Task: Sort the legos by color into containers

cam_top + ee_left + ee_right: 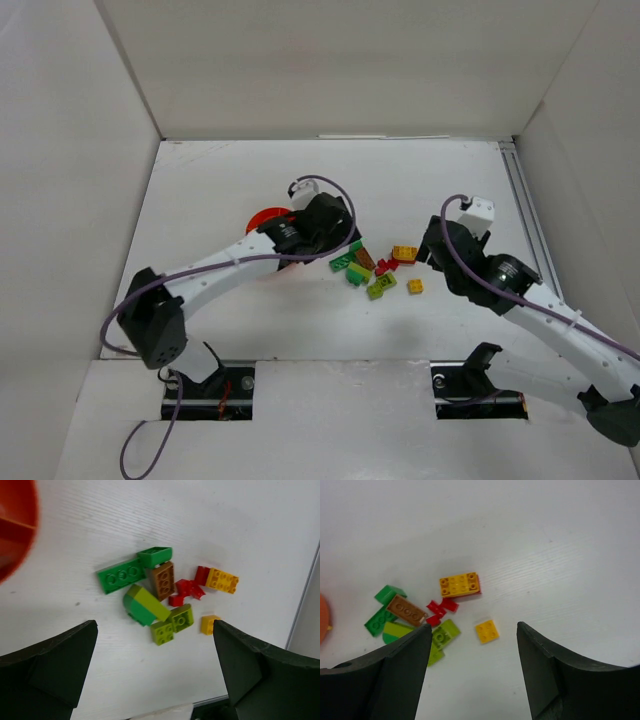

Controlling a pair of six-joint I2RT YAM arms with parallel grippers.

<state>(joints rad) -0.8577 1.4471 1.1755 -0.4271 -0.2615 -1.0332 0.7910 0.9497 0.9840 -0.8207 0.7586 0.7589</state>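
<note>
White matte table (230, 190) with a faint grain in the wrist views. Plain white walls (330, 70) box it in on the left, back and right. A thin rail (520, 200) runs along the right edge. There is open surface behind both arms and to their outer sides. The crowded spot is the middle, between the two tools.

Left gripper (155, 645): dark fingers (55, 670) spread wide with nothing between them, above the table.
- The legos (375, 268) lie in a loose pile just ahead of its tips, leaning toward its right finger.
- Nearest is a lime-and-green sloped piece (145, 605), with two lime studded squares (172, 624) touching it.
- Further ahead are a long green brick (120, 575), a small green brick (155, 556), a brown studded brick (162, 579), glossy red bits (186, 591) and a yellow brick (222, 581).
- The bowl (15, 525) sits ahead and well to this tool's left. It is orange-red, round and smooth, with an inner divider showing.

Right gripper (474, 645): jaws apart, holding nothing.
- A small yellow square (486, 631) lies alone on the table, seen between the fingertips and apart from the pile.
- The yellow brick is further ahead. The rest of the pile is off toward its left finger.
- Bare table lies ahead and to its right.
</note>
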